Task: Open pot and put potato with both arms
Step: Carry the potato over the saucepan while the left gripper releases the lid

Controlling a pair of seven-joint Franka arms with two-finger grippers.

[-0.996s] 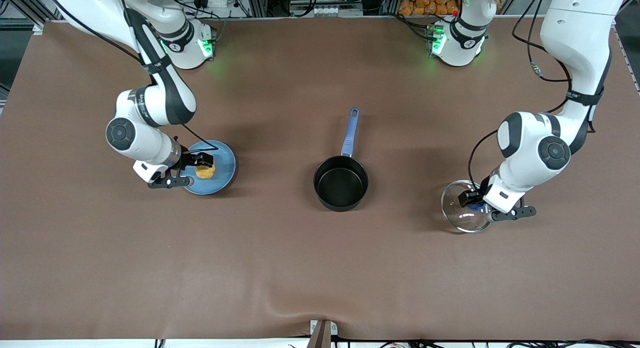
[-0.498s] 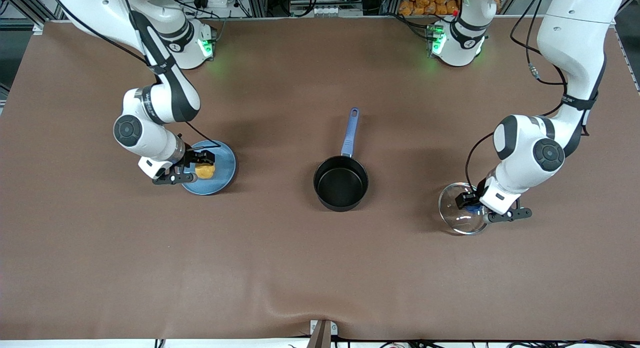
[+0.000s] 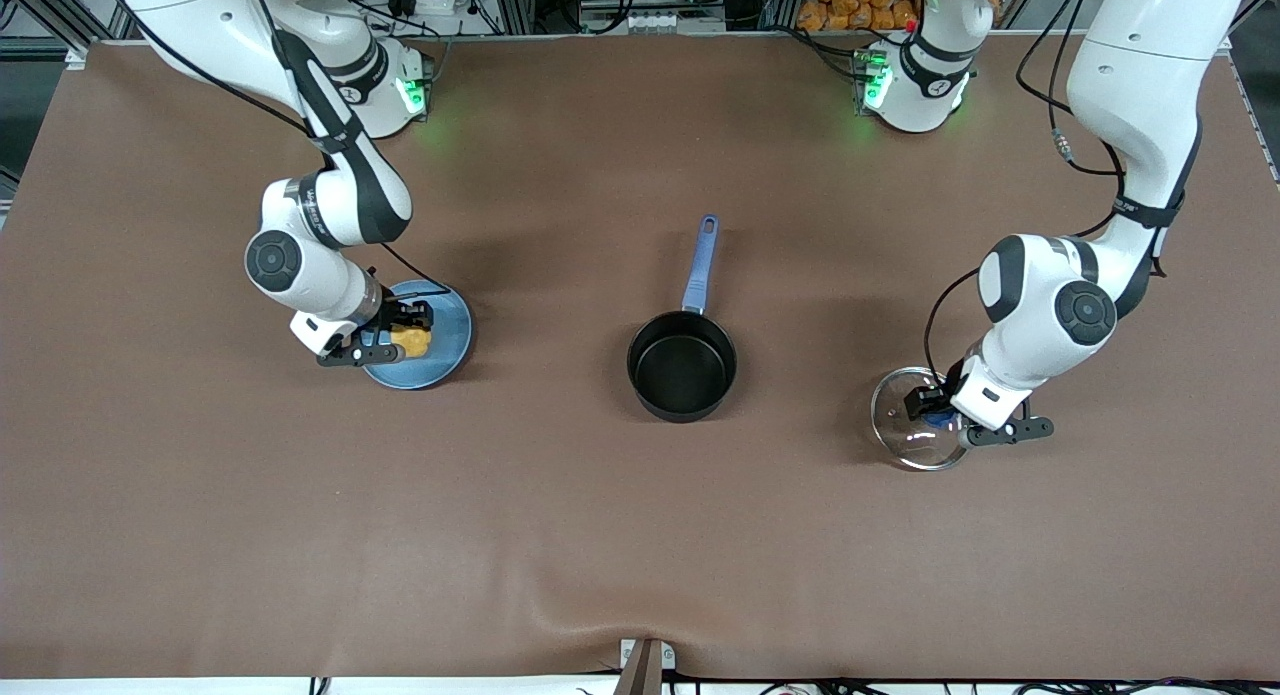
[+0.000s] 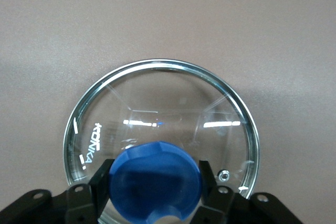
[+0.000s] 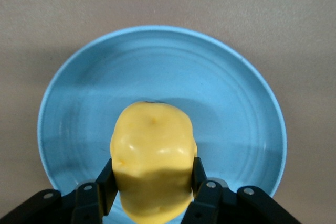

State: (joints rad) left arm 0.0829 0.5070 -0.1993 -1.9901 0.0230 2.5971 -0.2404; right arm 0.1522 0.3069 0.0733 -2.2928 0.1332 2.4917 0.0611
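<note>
The black pot point(image 3: 682, 365) stands open at mid-table, its blue handle point(image 3: 701, 265) pointing toward the robots' bases. My right gripper point(image 3: 407, 332) is shut on the yellow potato point(image 3: 410, 344) just over the light-blue plate point(image 3: 448, 327). In the right wrist view the fingers point(image 5: 106, 180) clamp both sides of the potato point(image 5: 152, 140). My left gripper point(image 3: 934, 407) is shut on the blue knob point(image 4: 156, 174) of the glass lid point(image 3: 908, 437), held low over the table toward the left arm's end. In the left wrist view the fingers point(image 4: 102, 180) press both sides of the knob, over the lid point(image 4: 157, 98).
The plate point(image 5: 220, 87) lies on the brown table mat point(image 3: 640, 535) toward the right arm's end. A mount point(image 3: 645, 665) sits at the table's front edge. Cables and racks line the edge by the bases.
The left gripper has carried the lid a little toward the pot. The right arm's elbow and wrist have swung toward the pot while the potato stays over the plate.
</note>
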